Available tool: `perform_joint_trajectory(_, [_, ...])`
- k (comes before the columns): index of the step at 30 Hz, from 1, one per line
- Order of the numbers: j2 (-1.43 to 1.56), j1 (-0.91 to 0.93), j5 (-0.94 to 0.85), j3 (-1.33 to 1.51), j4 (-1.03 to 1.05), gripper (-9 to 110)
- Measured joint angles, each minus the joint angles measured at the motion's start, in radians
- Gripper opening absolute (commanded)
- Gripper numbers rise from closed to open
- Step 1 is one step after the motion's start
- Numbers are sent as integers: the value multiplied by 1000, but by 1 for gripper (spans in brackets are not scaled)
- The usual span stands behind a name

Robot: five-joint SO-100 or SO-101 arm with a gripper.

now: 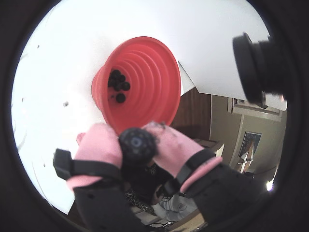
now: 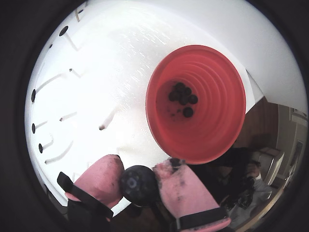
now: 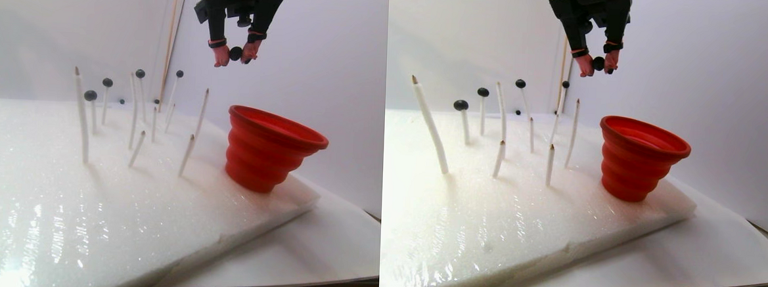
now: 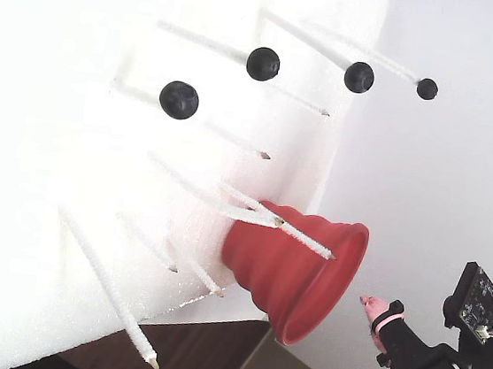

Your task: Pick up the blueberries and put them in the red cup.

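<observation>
My gripper (image 1: 138, 144) is shut on one blueberry (image 2: 140, 184), pinched between its pink fingertips (image 2: 99, 179). In the stereo pair view the gripper (image 3: 234, 53) hangs high in the air, roughly over the left edge of the red cup (image 3: 272, 146). The ribbed red cup (image 1: 145, 72) stands on white foam and holds several blueberries (image 1: 118, 87) at its bottom; the cup's inside (image 2: 212, 96) shows in both wrist views. More blueberries (image 4: 179, 99) sit on the tips of white sticks (image 3: 90, 95) behind and left of the cup (image 4: 295, 266).
Thin white sticks (image 3: 82, 116), some bare, stand up from the white foam slab (image 3: 93, 199), left of the cup. The slab lies on a white sheet (image 3: 328, 247) near the table's edge. A black camera module (image 1: 256, 67) juts in beside the gripper.
</observation>
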Motion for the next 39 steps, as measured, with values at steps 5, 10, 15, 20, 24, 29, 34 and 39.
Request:
perform_joint_trajectory(5, [0, 26, 0, 0, 0, 11])
perform_joint_trajectory(10, [-17, 55, 0, 0, 0, 11])
perform_joint_trajectory(15, [-71, 98, 0, 0, -26, 11])
perform_joint_trajectory(20, [-120, 127, 0, 0, -71, 11])
perform_joint_trajectory(24, [-147, 133, 0, -14, -89, 11])
perform_joint_trajectory(29, [-212, 160, 0, -55, -130, 11])
perform_joint_trajectory(34, [-249, 167, 0, -89, -156, 12])
perform_joint_trajectory(39, [-270, 170, 0, -101, -181, 12])
